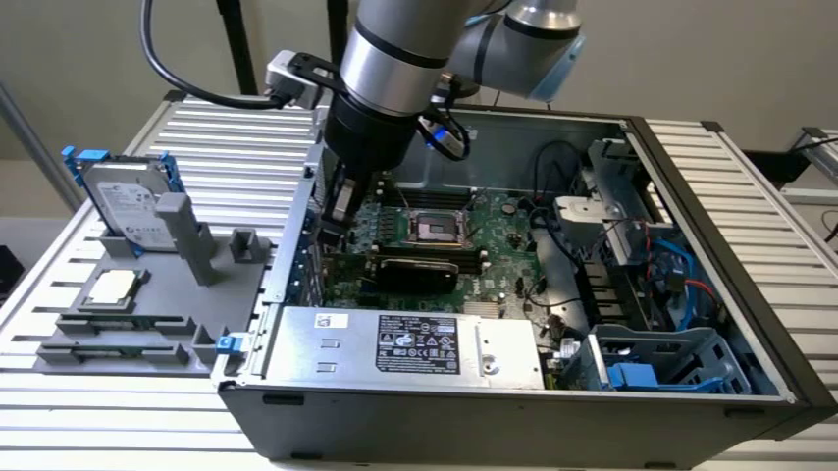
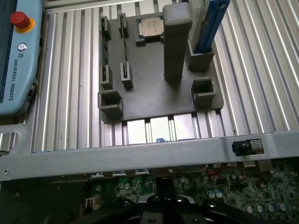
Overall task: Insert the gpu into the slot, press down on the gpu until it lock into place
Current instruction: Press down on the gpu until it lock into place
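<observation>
With its jaws closed, the gripper [image 1: 343,201] hung near the gpu [image 1: 412,267] lying over the motherboard [image 1: 492,235] (its slot hidden beneath), where off-centre pressure would risk seating one end crooked, unlatched

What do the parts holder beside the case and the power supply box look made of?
Parts holder: likely moulded or printed plastic; uniform matte grey, blocky posts and sockets. Power supply box: apparently sheet metal; bright silvery brushed-looking face, folded edges, printed label stuck on it.
</observation>
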`<state>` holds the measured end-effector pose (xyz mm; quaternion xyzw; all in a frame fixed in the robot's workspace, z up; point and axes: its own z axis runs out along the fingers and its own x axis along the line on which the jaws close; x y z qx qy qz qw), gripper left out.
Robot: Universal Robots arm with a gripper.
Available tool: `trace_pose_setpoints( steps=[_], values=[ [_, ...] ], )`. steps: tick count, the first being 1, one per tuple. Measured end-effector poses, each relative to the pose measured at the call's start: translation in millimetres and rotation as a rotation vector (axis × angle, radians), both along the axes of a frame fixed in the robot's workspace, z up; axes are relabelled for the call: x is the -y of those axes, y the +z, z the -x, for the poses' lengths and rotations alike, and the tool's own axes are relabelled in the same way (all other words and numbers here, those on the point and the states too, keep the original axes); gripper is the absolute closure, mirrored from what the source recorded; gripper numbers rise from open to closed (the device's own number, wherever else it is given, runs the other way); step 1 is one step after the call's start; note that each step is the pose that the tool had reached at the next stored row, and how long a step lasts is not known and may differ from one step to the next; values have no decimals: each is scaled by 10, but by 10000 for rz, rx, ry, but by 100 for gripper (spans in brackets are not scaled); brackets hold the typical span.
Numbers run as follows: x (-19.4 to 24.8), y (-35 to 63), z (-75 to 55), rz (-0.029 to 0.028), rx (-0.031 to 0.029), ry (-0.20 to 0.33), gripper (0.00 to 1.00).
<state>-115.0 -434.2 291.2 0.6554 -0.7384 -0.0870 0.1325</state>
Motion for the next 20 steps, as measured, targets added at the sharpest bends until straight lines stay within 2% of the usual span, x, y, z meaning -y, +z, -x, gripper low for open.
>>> trace_pose_setpoints(
  steps=[3, 15, 20],
  values=[
    [0, 0, 6, 19, -1, 0, 89],
    [-40, 0, 14, 34, 0, -62, 89],
    [-43, -1, 14, 71, 0, -94, 89]
  ],
)
